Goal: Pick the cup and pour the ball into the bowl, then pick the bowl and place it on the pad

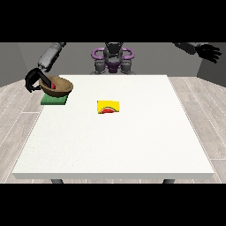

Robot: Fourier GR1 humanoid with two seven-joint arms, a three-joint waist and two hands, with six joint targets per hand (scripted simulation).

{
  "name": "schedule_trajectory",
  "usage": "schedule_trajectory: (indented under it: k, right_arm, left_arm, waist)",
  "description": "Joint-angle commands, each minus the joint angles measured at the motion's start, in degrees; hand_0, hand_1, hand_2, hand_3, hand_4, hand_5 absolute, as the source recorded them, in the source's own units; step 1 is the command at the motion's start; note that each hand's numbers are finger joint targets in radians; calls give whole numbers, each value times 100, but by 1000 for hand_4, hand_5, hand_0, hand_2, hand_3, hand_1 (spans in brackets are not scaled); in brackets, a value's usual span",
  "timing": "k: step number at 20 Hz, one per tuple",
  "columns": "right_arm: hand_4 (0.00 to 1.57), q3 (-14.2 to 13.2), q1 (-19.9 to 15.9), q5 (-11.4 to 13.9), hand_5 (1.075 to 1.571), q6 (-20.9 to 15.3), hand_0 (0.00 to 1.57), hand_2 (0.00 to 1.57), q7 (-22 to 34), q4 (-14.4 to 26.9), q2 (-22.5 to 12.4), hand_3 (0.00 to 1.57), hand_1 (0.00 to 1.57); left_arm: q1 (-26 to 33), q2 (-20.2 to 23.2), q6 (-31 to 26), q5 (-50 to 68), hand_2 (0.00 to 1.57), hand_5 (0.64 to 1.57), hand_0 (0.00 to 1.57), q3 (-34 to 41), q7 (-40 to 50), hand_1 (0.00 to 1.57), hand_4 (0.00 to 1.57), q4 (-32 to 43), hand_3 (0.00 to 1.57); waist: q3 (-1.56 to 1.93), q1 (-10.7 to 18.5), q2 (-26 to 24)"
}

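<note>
One view only, from across the bench [114, 145], facing me. My robot hand at the view's left [36, 81] is curled over the left rim of the brown bowl [59, 86], holding it; something red shows inside, which I judge to be the ball. The bowl sits on or just above the green pad [54, 100] at the bench's far left corner, so I judge the placing step is almost done and the hold remains only to settle it. The yellow cup [108, 107] lies on its side mid-bench, well apart, a red patch on its face. My robot hand at the view's right [209, 52] hangs raised off the bench, fingers spread, holding nothing. No brand or writing is readable anywhere.
</note>
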Motion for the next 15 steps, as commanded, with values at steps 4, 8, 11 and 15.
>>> schedule_trajectory:
  k: [4,8,11,15]
  right_arm:
    - [0,-211,-369,-201,1460,355,0,425,-18,470,-299,649,0]
    - [0,54,-210,-41,1369,400,0,0,195,527,-40,119,0]
    - [0,182,-452,91,1354,636,0,0,696,652,-372,0,0]
    - [476,429,-865,-74,1434,1051,0,0,901,-50,162,0,0]
  left_arm:
    - [30,-13,14,33,0,1551,0,24,-211,0,1180,-137,0]
    - [146,-453,284,-152,0,1567,0,-489,475,0,1078,-579,0]
    - [5,-1225,755,-310,0,1559,0,-1127,1076,0,902,-1248,0]
    - [217,-1195,877,-525,0,1559,0,-1143,1260,0,902,-617,0]
  waist:
    - [2,123,187]
    - [5,-22,-581]
    - [12,80,-1146]
    - [-10,-370,-2093]
